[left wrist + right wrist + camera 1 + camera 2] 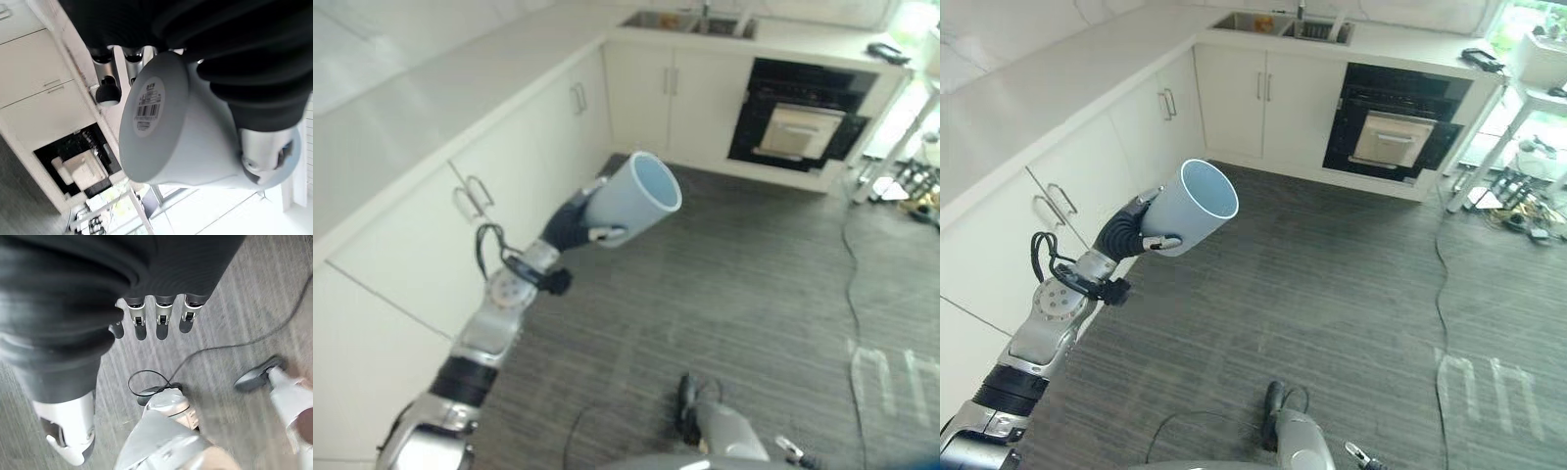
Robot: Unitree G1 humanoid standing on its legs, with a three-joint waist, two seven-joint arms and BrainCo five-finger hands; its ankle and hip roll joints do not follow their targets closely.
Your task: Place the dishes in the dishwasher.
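My left hand (570, 223) is shut on a pale blue cup (636, 201), held up in the air and tilted, its open mouth toward the far wall. In the left wrist view the cup's (166, 127) labelled base faces the camera, with fingers (105, 83) and thumb curled round its sides. The dishwasher (798, 122) is a dark opening under the far counter with a pale door or rack pulled out; it stands well beyond the cup. My right hand (156, 318) hangs low over the grey floor with its fingers relaxed, holding nothing.
White cabinets (499, 176) with a pale counter run along the left and the far wall. A sink (690, 22) sits at the far corner. At the far right are table legs and a tangle of cables (1518, 211). Grey striped floor lies between.
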